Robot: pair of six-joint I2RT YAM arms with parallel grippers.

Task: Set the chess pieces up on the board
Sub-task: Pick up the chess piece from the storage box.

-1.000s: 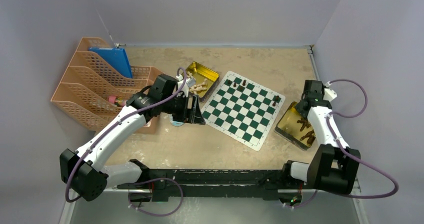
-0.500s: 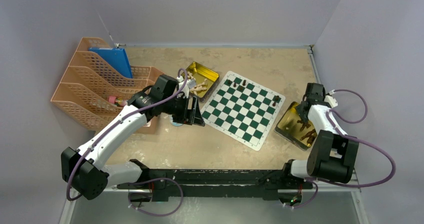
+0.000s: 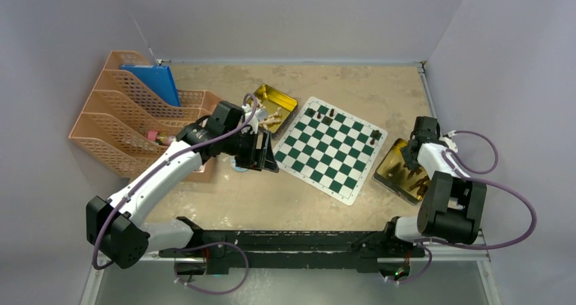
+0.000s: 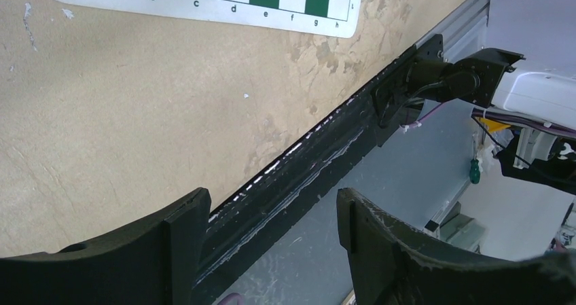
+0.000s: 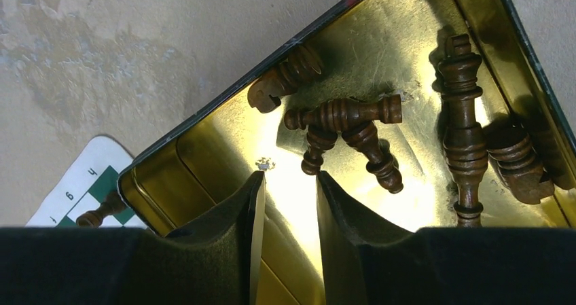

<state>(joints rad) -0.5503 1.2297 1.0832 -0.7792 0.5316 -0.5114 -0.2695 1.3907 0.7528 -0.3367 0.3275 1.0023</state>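
Note:
The green and white board (image 3: 331, 150) lies mid-table, and its lettered edge (image 4: 204, 3) runs along the top of the left wrist view. Several dark chess pieces stand on it, a few at the far edge (image 3: 325, 113) and two at the right edge (image 3: 374, 136). My right gripper (image 5: 289, 176) hangs open over a gold tin (image 5: 204, 162), nothing between its fingers. Several dark brown pieces (image 5: 343, 115) lie in that tin just beyond the fingertips. In the top view my right gripper (image 3: 412, 157) sits above the tin (image 3: 390, 176). My left gripper (image 3: 261, 152) is open and empty left of the board.
A second gold tin (image 3: 284, 100) with pale pieces (image 3: 272, 119) stands at the board's far left. An orange file rack (image 3: 122, 125) with a blue folder (image 3: 155, 82) fills the left side. A small blue disc (image 3: 239, 167) lies under the left gripper. The black rail (image 3: 285, 240) runs along the near edge.
My right arm has pulled nearer and lowered its gripper over the right tin. The left arm has barely shifted.

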